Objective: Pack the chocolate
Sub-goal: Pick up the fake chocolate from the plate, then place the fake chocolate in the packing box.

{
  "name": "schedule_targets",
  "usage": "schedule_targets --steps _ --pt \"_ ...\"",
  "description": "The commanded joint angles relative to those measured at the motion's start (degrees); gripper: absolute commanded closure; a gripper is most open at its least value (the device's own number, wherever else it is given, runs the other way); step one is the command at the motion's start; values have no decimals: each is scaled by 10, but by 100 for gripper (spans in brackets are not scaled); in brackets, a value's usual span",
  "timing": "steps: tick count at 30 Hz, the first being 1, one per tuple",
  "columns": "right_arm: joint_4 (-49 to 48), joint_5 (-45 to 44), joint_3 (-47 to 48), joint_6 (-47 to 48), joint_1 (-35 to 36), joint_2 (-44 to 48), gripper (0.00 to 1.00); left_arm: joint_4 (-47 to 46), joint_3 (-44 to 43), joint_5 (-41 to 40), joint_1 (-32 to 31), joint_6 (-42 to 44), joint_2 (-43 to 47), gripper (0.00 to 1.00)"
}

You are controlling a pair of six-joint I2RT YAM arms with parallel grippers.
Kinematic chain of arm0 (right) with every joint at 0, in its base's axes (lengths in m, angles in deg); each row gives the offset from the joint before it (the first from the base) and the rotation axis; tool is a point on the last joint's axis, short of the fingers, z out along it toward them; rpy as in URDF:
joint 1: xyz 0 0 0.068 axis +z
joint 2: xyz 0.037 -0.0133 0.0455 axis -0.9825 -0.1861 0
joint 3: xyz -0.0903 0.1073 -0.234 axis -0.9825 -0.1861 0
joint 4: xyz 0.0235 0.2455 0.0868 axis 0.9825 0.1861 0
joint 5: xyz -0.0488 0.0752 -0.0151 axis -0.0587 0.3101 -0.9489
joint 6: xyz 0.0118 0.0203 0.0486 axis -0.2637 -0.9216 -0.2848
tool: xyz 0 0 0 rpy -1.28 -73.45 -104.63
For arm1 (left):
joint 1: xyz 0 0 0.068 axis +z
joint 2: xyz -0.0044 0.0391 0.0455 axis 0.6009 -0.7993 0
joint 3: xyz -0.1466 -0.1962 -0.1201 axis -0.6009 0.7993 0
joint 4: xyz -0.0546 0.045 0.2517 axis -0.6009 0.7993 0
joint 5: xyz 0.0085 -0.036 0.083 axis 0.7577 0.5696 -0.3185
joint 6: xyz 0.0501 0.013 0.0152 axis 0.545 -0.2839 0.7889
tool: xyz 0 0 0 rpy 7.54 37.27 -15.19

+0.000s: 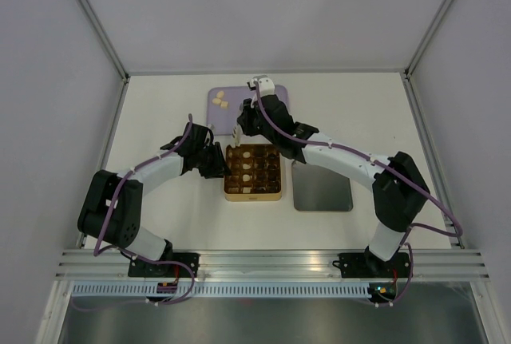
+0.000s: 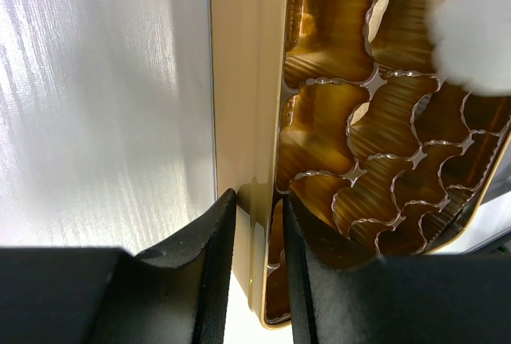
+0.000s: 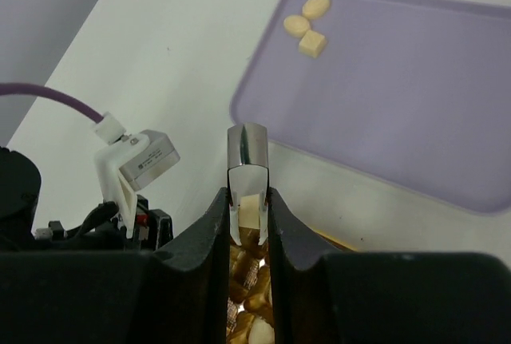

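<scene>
the right gripper (image 3: 246, 196) is squeezing shiny metal tweezers (image 3: 247, 148), whose blades are pinching one pale cream chocolate cube (image 3: 249, 210) just above the gold tin (image 2: 239, 81), so a placing step seems to be in hand, while the left gripper (image 2: 257, 200) is clamping its dark fingers on the tin's smooth rim. next, i judge, the cube is needing a careful lowering into a free fluted foil cell before the blades ease apart. three other pale pieces (image 3: 307, 23), two oval and one squarish, are lying together on the matte lilac tray (image 3: 399, 104).
</scene>
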Motion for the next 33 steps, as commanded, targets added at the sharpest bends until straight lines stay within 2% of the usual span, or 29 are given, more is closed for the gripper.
schedule_targets --steps 1,18,33 --pt "-34 23 -7 -16 12 7 96 -13 -6 5 -4 -7 13 65" --pt "-25 -64 -10 -7 45 -32 96 -17 12 9 -4 -15 27 65" --pt "-19 -61 -5 -7 45 -62 96 -17 14 10 -4 -16 25 65"
